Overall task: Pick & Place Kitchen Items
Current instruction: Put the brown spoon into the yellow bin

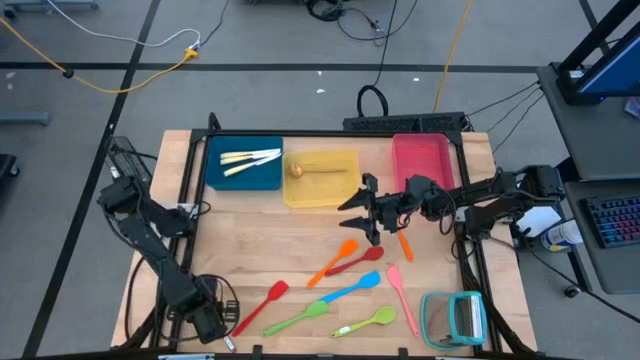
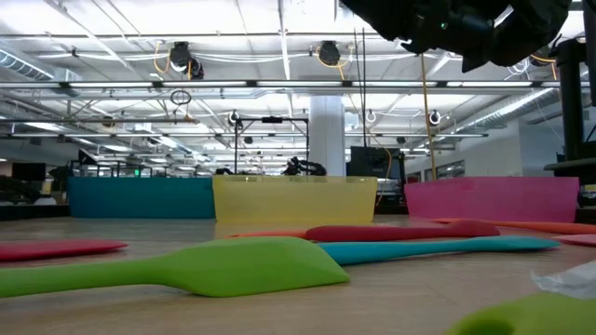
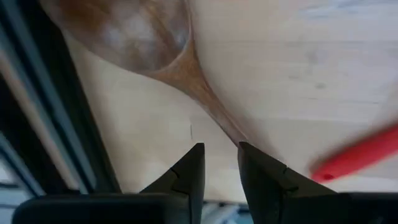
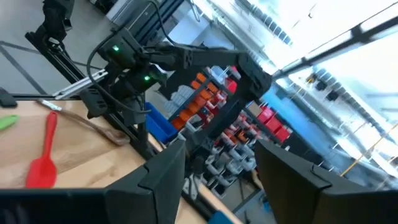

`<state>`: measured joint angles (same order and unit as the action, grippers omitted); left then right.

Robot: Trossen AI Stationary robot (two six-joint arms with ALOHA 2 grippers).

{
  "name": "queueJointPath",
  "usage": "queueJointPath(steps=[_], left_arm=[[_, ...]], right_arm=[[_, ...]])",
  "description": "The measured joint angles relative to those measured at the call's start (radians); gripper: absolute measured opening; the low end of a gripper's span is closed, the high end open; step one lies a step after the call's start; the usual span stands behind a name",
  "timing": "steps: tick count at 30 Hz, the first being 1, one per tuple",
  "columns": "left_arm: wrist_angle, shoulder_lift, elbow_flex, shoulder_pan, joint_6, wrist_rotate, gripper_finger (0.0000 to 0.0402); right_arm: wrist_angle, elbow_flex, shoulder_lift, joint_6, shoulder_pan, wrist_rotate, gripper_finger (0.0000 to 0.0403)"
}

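Kitchen items, slim silicone spatulas and spoons point(image 1: 345, 287), are lying loose mid-table. Left gripper point(image 3: 219, 163) is just above a brown wooden spoon point(image 3: 149, 43) at the near-left corner, jaws parted; closing comes next. Right gripper point(image 1: 362, 205) is hovering open-jawed, empty, beside the yellow rectangular tray point(image 1: 345, 197).

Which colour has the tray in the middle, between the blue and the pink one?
Yellow. The middle tray shows best in the high view.

Blue tray point(image 1: 243, 178), yellow tray point(image 1: 322, 192), pink tray point(image 1: 421, 172), teal rack point(image 1: 454, 318)
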<state>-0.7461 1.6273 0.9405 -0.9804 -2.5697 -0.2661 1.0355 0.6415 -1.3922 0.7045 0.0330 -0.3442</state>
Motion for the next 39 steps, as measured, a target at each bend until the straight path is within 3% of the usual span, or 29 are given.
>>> queueJointPath(steps=[10, 18, 28, 39], left_arm=[[0.047, 0.086, 0.001, -0.015, -0.009, 0.010, 0.0102], [-0.001, 0.086, 0.003, -0.013, 0.051, 0.160, 0.0102], [-0.054, 0.067, -0.003, 0.031, 0.025, 0.243, 0.0102], [0.013, -0.005, -0.003, 0.091, 0.074, 0.233, 0.0102]], right_arm=[[0.000, 0.000, 0.000, -0.038, -0.002, 0.001, 0.0187], [0.008, 0.000, 0.000, -0.041, -0.002, 0.001, 0.0185], [0.011, 0.000, 0.000, -0.036, -0.002, 0.001, 0.0185], [0.010, 0.000, 0.000, -0.037, -0.002, 0.001, 0.0183]])
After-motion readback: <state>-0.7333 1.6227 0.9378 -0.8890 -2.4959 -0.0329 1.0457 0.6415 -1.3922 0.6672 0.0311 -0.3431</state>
